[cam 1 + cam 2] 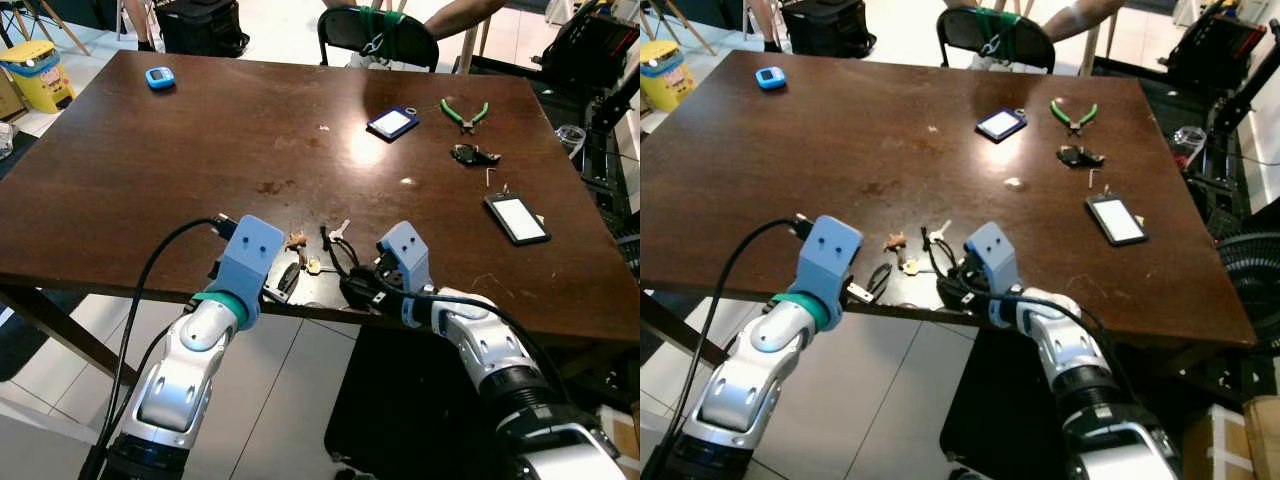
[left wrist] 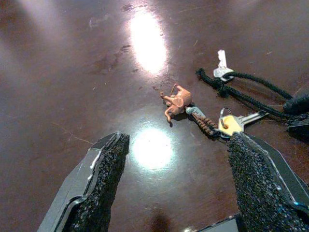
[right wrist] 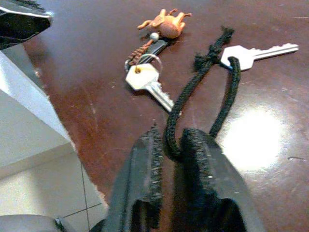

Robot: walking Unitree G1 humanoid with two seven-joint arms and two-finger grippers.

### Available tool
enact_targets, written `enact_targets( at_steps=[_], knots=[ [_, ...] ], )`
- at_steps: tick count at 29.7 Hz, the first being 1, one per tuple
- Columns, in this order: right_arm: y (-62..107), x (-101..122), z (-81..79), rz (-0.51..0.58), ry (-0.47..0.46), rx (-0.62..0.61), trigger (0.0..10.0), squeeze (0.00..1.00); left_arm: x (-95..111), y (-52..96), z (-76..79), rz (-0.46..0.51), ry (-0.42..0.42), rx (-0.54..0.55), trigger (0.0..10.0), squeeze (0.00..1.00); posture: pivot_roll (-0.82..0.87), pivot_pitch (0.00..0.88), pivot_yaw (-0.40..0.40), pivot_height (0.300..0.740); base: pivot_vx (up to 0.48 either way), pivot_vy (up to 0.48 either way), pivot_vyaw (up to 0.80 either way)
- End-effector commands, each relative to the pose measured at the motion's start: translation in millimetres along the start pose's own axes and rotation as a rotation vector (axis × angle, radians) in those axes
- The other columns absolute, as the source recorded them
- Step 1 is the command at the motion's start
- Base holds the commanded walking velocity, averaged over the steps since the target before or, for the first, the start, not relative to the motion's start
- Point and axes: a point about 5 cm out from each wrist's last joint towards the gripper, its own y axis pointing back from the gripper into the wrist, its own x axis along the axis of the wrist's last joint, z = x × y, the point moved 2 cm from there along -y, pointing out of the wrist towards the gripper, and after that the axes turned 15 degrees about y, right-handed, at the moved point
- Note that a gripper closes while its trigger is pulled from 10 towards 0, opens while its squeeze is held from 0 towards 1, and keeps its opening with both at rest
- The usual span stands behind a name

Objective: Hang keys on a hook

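Table (image 1: 200, 150): big dark wood top, glossy with glare spots; my work is at its near edge, just in front of me.
Far clutter: a phone (image 1: 517, 218), green-handled pliers (image 1: 464, 112), a blue card holder (image 1: 393, 122) and a small blue gadget (image 1: 160, 77) lie well apart from my hands; no hook can be made out.
My right gripper (image 3: 168, 145): low on the table edge, fingers pressed together and pinching the black cord (image 3: 203, 92) at the bottom of its loop.
My left gripper (image 2: 176, 164): fingers spread wide, hovering over the wood just beside the other bunch, holding nothing.
Corded key (image 3: 253, 54): silver, flat on the table, tied to the far end of the cord I pinch.
Second bunch: a brass key (image 2: 231, 123) on a ring with a small brown animal charm (image 2: 176, 100), lying between my two grippers.
Handling, as I judge it: light and stiff metal, slippery when flat on gloss; the soft cord is the better hold, though the key will swing.
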Motion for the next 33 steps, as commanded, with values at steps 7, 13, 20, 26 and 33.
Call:
enact_targets(
  at_steps=[7,13,20,26,33],
  knots=[
    [-1.3,-27.4,-19.6,-0.095,-0.079,0.060,0.0,0.00,-5.6,1.0,-1.8,-0.020,0.005,0.006,10.0,0.00,-0.04,0.142,0.087,0.740,0.000,0.000,0.00],
    [-2.6,-17.2,-12.2,-0.059,-0.051,-0.003,0.0,0.00,-5.1,0.6,-3.0,-0.019,0.003,0.011,10.0,0.00,-0.04,0.143,0.087,0.740,0.000,0.000,0.00],
    [12.1,77.2,25.4,0.326,0.005,-0.380,10.0,0.00,-4.8,2.6,-4.1,-0.015,0.008,0.018,10.0,0.00,-0.05,0.143,0.092,0.740,0.000,0.000,0.00],
    [41.9,126.7,27.0,0.555,0.009,-0.562,10.0,0.00,-4.9,1.7,-0.9,-0.015,0.015,0.008,10.0,0.00,-0.07,0.143,0.103,0.740,0.000,0.000,0.00],
    [50.0,117.7,26.7,0.538,0.014,-0.649,10.0,0.00,-3.5,-2.4,3.7,-0.012,0.017,-0.011,10.0,0.00,-0.07,0.140,0.106,0.740,0.000,0.000,0.00]
  ],
)
